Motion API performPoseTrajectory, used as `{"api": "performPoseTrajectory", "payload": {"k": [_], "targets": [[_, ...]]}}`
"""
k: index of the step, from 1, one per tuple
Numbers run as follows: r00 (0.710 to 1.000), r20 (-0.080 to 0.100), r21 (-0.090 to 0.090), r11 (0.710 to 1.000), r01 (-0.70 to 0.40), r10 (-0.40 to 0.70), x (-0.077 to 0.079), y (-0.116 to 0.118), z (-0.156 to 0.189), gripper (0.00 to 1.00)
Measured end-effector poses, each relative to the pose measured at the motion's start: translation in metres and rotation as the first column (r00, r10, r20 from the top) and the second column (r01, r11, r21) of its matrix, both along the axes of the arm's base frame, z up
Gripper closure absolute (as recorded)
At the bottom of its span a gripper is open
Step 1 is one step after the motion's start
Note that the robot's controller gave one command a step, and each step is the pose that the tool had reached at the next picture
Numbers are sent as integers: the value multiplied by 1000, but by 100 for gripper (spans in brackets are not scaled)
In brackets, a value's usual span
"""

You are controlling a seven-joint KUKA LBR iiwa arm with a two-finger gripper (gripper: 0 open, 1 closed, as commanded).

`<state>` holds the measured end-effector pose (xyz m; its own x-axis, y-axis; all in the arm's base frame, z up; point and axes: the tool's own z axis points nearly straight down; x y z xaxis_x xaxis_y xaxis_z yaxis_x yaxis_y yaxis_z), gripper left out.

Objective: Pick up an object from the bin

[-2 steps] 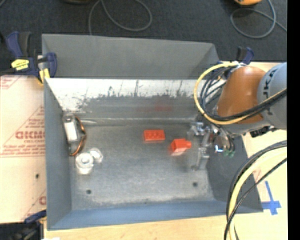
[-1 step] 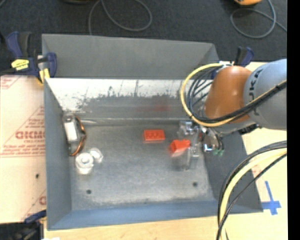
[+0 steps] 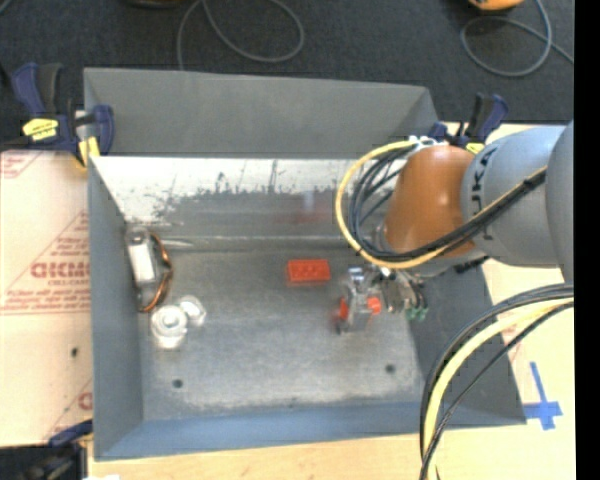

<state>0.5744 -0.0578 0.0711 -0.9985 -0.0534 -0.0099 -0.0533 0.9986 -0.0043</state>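
The small red rectangular plastic block lies flat near the centre of the grey metal bin. It is probably light, stiff and smooth, and best pinched across its short sides. The gripper stands near, at the block's 4 o'clock. I cannot tell whether the jaws are open or closed.

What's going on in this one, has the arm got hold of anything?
The arm reaches in from the right, with its gripper over the right part of the grey bin, just right of a red brick. Something small and red shows at its tip; whether that is held cannot be told. A white and orange thing and a white round piece lie at the left.
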Motion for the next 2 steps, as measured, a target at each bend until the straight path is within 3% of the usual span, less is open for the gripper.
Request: {"api": "performPoseTrajectory", "payload": {"k": [1, 2], "targets": [[1000, 0, 0, 1000, 0, 0, 0, 0, 0, 100], [1000, 4, -2, 1000, -29, 29, 37, -3, 114, 100]]}}
